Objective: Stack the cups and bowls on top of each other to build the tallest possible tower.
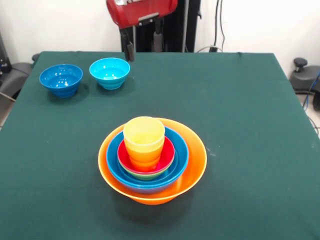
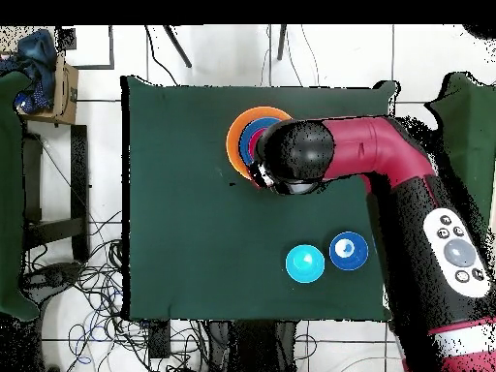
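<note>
Standing mid-table, the tower [image 1: 151, 161] sits well below the gripper [image 1: 131, 51].

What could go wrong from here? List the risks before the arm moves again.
1. The yellow cup stands tall above the nested pile in the orange bowl; a bump could tip it.
2. The dark blue bowl and light blue bowl sit close together, so grabbing one may shove the other.
3. From overhead, the arm hides much of the pile, making aiming harder.
</note>
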